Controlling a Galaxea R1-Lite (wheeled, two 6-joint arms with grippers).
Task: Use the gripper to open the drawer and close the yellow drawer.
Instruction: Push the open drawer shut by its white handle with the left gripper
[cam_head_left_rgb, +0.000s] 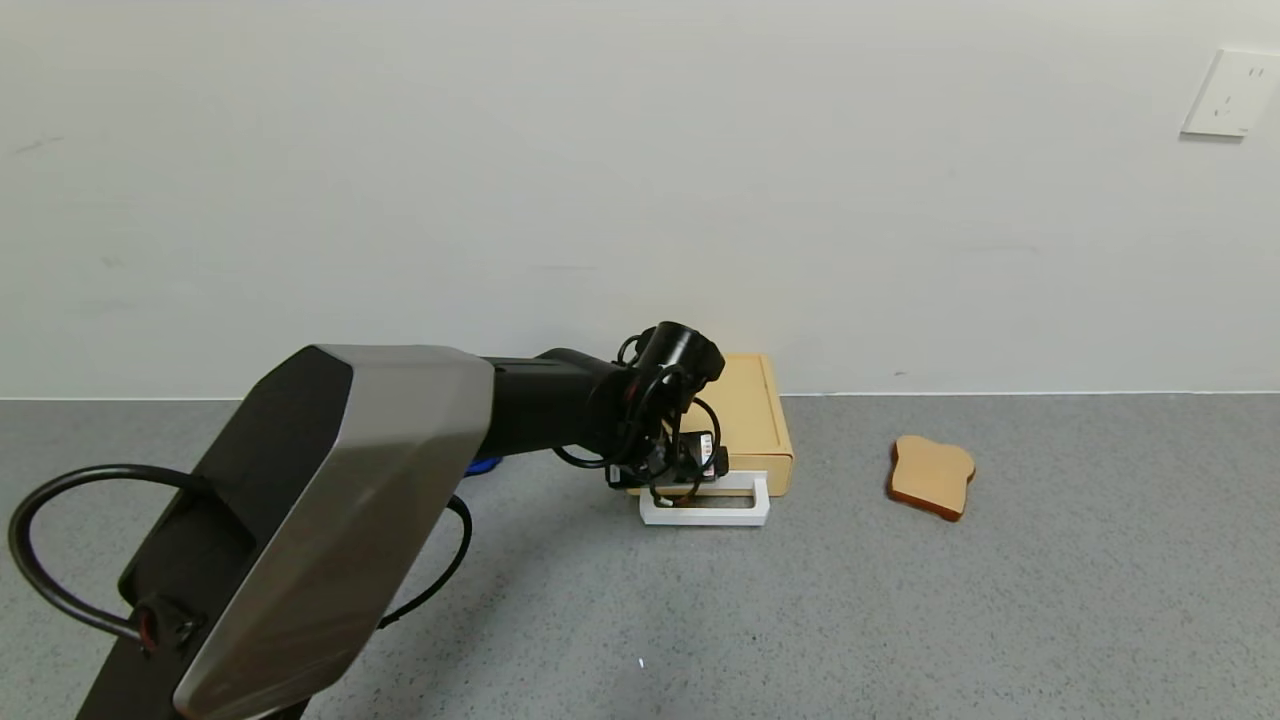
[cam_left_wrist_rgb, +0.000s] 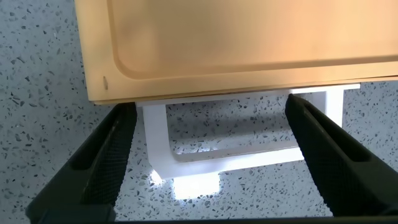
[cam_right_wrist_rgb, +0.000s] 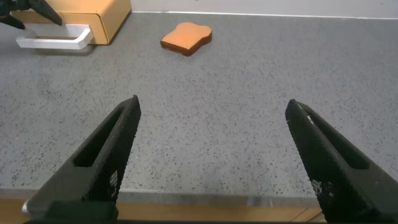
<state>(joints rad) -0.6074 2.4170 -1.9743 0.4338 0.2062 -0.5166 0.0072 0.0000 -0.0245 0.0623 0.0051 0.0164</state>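
Observation:
The pale-yellow drawer box (cam_head_left_rgb: 752, 415) stands by the wall, its tray pushed in. The white loop handle (cam_head_left_rgb: 708, 512) sticks out in front. My left gripper (cam_head_left_rgb: 688, 470) hangs just above the near-left part of the handle, open, holding nothing. In the left wrist view the box (cam_left_wrist_rgb: 236, 43) fills the upper part of the frame, the handle (cam_left_wrist_rgb: 186, 165) lies between the fingers (cam_left_wrist_rgb: 106, 158), and the gripper (cam_left_wrist_rgb: 210, 107) touches nothing. My right gripper (cam_right_wrist_rgb: 212, 104) is open and empty over the counter near its front edge, out of the head view.
A tan toast slice (cam_head_left_rgb: 932, 476) lies on the grey speckled counter (cam_head_left_rgb: 900, 620) right of the drawer; it also shows in the right wrist view (cam_right_wrist_rgb: 185, 37). A blue object (cam_head_left_rgb: 484, 465) peeks from behind the left forearm. A wall socket (cam_head_left_rgb: 1230, 92) is at upper right.

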